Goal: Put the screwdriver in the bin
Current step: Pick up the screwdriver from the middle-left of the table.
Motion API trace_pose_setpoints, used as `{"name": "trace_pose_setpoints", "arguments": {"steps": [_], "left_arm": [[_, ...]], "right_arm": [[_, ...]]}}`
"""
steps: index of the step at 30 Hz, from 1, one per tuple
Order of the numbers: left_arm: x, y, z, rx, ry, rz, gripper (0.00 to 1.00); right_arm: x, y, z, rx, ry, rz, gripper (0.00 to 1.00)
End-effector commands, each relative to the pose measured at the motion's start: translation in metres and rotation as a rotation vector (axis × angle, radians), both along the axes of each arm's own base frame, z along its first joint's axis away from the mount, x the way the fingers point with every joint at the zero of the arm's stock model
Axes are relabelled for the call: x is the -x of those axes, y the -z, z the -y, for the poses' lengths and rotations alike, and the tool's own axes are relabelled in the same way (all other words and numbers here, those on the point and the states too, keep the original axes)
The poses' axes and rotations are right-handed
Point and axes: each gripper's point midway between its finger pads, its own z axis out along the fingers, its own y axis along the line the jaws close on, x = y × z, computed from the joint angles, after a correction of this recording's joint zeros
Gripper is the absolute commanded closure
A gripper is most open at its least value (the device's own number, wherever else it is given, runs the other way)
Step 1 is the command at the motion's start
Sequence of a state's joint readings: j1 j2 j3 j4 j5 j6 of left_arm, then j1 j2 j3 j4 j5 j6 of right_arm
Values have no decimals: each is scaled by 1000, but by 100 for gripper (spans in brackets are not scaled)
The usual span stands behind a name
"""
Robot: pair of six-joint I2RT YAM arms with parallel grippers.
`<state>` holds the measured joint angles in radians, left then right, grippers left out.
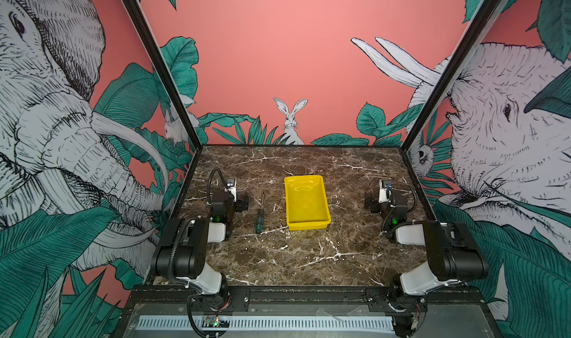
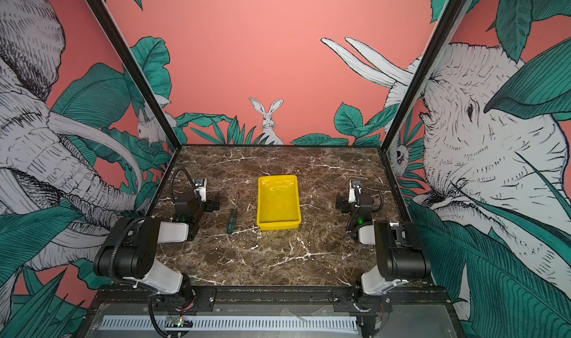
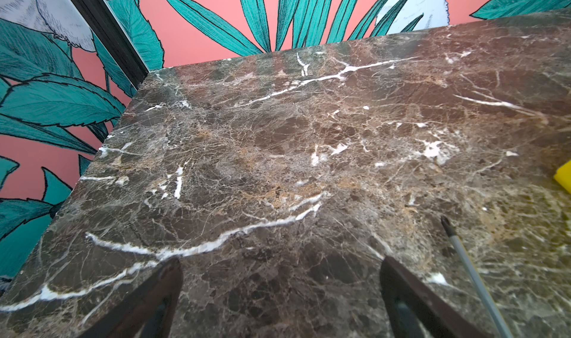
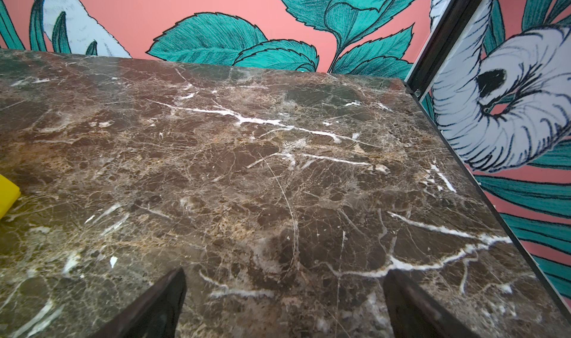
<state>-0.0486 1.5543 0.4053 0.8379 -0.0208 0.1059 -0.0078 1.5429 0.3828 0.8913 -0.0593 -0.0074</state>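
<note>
Screwdriver (image 1: 259, 217) on marble table (image 1: 278, 259), just beside bin (image 1: 309, 225) — outside it

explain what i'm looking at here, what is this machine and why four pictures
It is two robot arms, the left arm and right arm, mounted at the near edge of a marble table. Two pictures look down from a camera overhead; the other two come from cameras on the wrists, looking out past each arm's pincer. On the table lie a small screwdriver and, beside it but apart, an empty yellow bin. The left gripper and right gripper are both open and hold nothing.
</note>
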Motion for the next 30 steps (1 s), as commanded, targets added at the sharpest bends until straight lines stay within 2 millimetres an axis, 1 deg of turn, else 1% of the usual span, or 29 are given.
{"name": "trace_pose_setpoints", "arguments": {"steps": [1, 7, 8, 9, 11, 12, 14, 17, 19, 21, 22, 23, 24, 26, 28, 30], "left_arm": [[-6, -10, -3, -12, -9, 35, 0], [-6, -10, -3, -10, -8, 36, 0], [-6, -12, -7, -15, -25, 43, 0], [-6, -15, -14, -19, -75, 54, 0], [-4, -22, -29, -17, -169, 54, 0], [-3, -23, -29, -17, -173, 23, 0], [-6, -35, -32, -31, -187, 19, 0], [0, -61, -39, -11, -239, -3, 0], [2, -81, -36, 17, -231, 0, 0], [8, -95, -33, 71, -242, -78, 0], [11, -98, -32, 101, -254, -116, 0], [14, -106, -31, 133, -264, -153, 0], [16, -111, -24, 158, -235, -190, 0], [18, -122, -9, 201, -162, -202, 0], [24, -131, -2, 276, -150, -174, 0], [30, -134, 3, 338, -143, -167, 0]], "right_arm": [[-5, -5, 1, 2, 11, 21, 1], [-5, -5, 1, 1, 11, 20, 1], [-4, -5, 3, 0, 24, 20, 1], [-3, -4, 8, 1, 53, 19, 1], [-4, -6, 11, 0, 68, 28, 1], [-3, -5, 11, 3, 71, 24, 1], [-2, -7, 10, -1, 66, 31, 1], [3, -17, 16, -1, 100, 46, 1], [6, -26, 17, -4, 109, 29, 1], [11, -34, 17, -29, 118, -11, 1], [12, -40, 15, -44, 116, -16, 1], [15, -46, 13, -62, 112, -26, 1], [17, -53, 10, -86, 101, -34, 1], [17, -69, 0, -121, 50, -47, 1], [16, -84, -10, -156, 8, -92, 1], [18, -91, -6, -185, 59, -170, 1]]}}
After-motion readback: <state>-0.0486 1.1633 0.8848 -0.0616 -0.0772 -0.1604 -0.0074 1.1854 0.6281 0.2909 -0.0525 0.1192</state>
